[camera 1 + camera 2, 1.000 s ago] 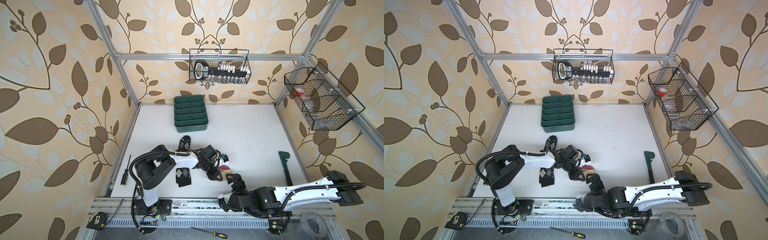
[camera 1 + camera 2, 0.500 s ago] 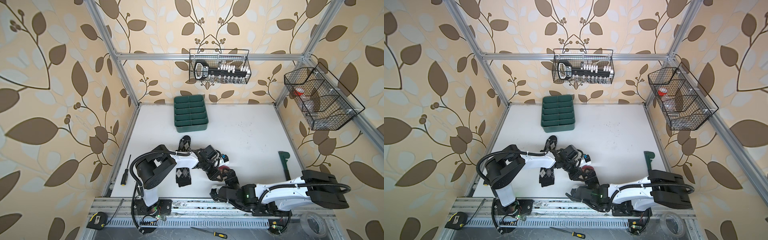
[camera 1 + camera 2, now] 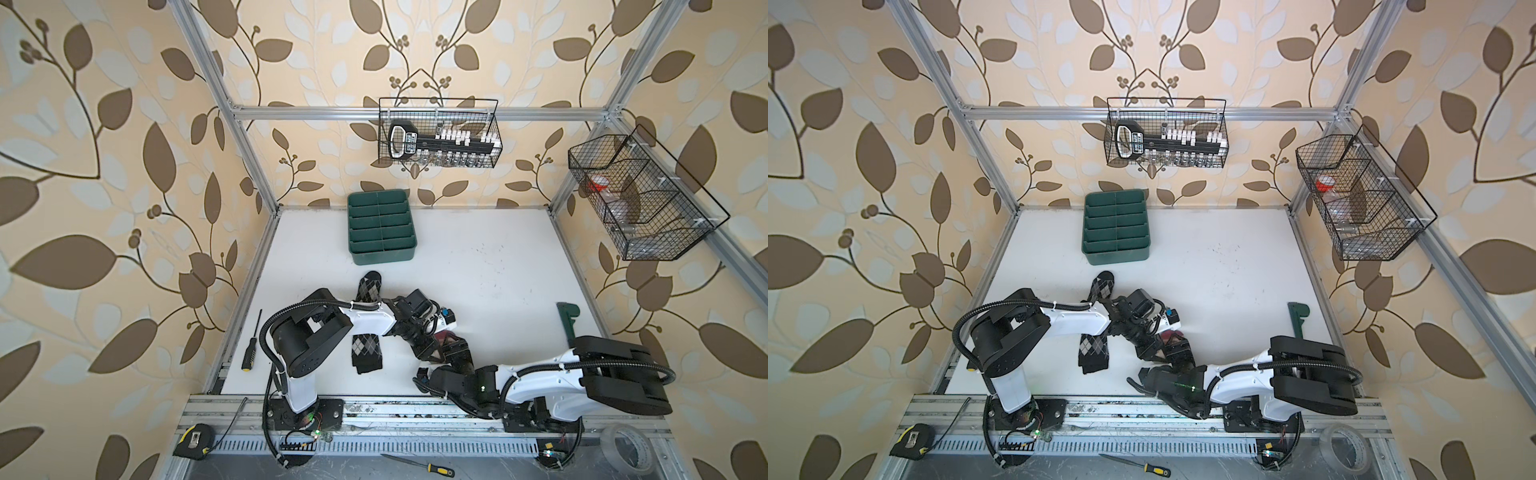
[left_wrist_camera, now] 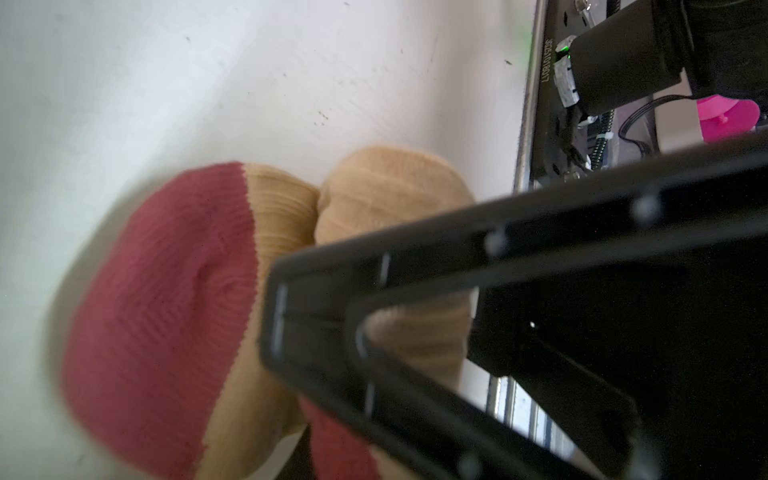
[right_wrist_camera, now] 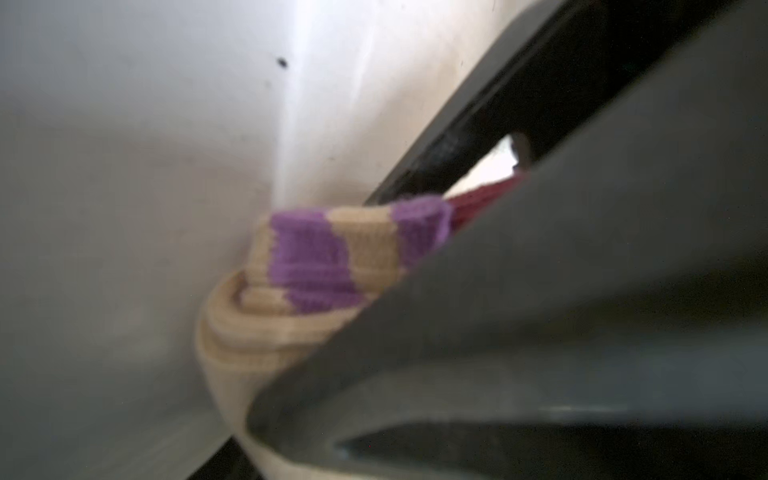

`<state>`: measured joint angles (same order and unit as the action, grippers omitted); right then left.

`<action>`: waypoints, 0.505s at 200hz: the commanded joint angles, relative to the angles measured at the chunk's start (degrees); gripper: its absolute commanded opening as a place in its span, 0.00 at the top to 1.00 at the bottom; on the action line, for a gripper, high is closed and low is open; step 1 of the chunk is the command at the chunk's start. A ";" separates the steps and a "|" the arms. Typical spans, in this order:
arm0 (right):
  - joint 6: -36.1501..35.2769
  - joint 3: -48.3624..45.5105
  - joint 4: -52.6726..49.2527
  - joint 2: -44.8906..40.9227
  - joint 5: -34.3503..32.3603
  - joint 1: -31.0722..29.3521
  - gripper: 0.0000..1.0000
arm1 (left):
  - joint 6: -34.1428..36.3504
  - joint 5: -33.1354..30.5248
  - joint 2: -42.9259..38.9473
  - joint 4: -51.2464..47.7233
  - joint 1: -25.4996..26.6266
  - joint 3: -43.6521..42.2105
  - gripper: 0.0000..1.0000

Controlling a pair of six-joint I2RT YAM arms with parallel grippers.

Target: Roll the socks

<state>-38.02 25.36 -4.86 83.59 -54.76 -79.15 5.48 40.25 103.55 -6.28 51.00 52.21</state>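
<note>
Both top views hang high over the front edge of the table [image 3: 478,257], looking steeply down toward its far edge and sharing the whole tabletop. Both wrist views sit low, pressed close to the beige sock [image 4: 390,187], blurred.

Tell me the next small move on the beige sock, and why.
Probably close the right fingers on the rolled, purple-striped end of the beige sock: they flank it without clearly clamping, while the left fingers hold its maroon-tipped part.
</note>
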 commanded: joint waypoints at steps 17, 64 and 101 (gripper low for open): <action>2.11 -0.31 -1.01 -0.59 5.89 0.99 0.42 | 0.83 0.36 0.90 -7.25 0.85 -1.95 0.66; 3.70 0.47 -7.14 -5.48 15.80 2.41 0.54 | 0.74 -4.88 -6.67 -6.42 -0.13 -2.81 0.24; 4.71 1.52 -11.34 -9.15 28.30 6.29 0.56 | 1.93 -9.41 -16.80 -5.85 -6.93 -1.70 0.09</action>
<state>-35.31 25.41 -11.27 75.83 -38.06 -74.87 5.93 35.09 94.30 -10.28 48.45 50.13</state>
